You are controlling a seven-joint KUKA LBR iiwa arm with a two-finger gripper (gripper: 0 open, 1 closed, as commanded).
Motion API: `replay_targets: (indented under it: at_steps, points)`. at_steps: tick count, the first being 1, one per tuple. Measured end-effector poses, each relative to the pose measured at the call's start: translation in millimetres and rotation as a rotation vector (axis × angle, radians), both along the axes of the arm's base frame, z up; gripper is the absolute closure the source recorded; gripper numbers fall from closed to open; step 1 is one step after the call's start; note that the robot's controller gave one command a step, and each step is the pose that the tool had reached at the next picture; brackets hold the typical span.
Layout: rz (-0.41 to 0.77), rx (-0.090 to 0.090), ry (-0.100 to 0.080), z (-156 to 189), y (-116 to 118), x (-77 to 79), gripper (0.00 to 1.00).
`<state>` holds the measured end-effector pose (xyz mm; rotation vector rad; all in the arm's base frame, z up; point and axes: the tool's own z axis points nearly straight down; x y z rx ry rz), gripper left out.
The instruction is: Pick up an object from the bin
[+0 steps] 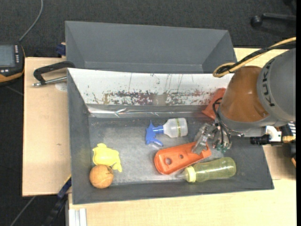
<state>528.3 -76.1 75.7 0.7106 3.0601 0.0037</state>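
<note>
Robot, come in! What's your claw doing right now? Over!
Gripper low over right end of orange holed tool. Yellow-green bottle close beside it. Spray bottle behind, apart.

We look down on dark grey carpet [141, 4] around a pale wooden table [188, 213]; grey cable [41, 4] upper left, chair casters [273, 19] upper right.
</note>
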Motion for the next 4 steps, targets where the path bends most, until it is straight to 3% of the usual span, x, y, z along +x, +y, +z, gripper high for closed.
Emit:
replay_targets:
  at_steps: [1, 2, 3, 4]
  points:
    - [0.000, 0.000, 0.000, 0.0, 0.1, 0.0, 1.00]
    - [-0.027, 0.001, 0.000, 59.4, 4.4, 7.3, 1.00]
    - [-0.061, 0.000, -0.001, 134.4, 11.8, 2.1, 1.00]
    - [-0.070, 0.000, -0.011, 179.9, 14.6, 3.8, 1.00]
